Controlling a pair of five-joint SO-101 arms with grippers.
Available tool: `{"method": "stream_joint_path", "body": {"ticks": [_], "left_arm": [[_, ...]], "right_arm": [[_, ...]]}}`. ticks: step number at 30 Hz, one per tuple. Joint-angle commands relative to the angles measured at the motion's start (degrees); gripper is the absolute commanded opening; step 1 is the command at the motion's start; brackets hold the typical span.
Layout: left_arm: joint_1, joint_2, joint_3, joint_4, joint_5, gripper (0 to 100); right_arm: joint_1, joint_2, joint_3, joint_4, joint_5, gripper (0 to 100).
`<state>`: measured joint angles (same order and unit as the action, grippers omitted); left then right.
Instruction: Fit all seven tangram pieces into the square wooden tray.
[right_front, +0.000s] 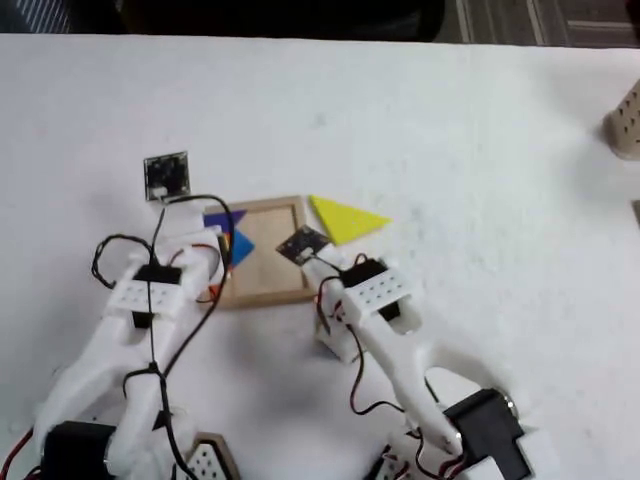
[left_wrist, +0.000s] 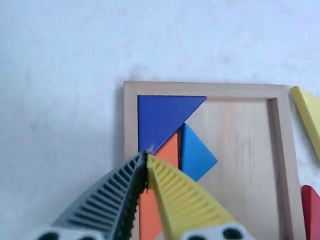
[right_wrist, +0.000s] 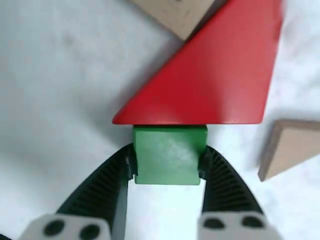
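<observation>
In the ribbed right end effector, a smooth green square.

- No text, number, label, brand or sign can be read anywhere in these views.
- The wooden tray shows bare grain with no marking.
- The dark blue triangle and the green piece have plain painted faces with no print.
</observation>
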<state>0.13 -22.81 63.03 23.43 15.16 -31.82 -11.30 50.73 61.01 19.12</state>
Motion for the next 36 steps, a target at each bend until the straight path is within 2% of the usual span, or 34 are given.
{"method": "stream_joint_path", "body": {"ticks": [1,6,11,18,26,36], "left_arm": [[-0.5,0.1,-3.3,-1.7,-0.7,2],[-2.3,0.1,-3.3,-3.8,-0.7,2],[-4.6,0.0,-3.4,-4.1,-0.4,2],[-7.2,0.2,-4.9,-4.1,-0.3,2],[-7.3,0.2,-4.9,-4.1,-0.3,2],[-8.3,0.2,-5.0,-5.0,-0.3,2]], "right_arm": [[-0.6,-0.7,-2.2,2.1,0.6,1.7],[-0.6,-3.0,-10.7,12.4,0.6,1.7],[-0.6,-4.2,-17.7,15.7,0.6,1.8],[-0.7,-4.2,-25.9,13.0,0.6,1.8],[-1.1,-3.2,-30.2,4.2,0.8,1.8],[-3.4,16.1,-47.8,3.5,0.7,1.8]]}}
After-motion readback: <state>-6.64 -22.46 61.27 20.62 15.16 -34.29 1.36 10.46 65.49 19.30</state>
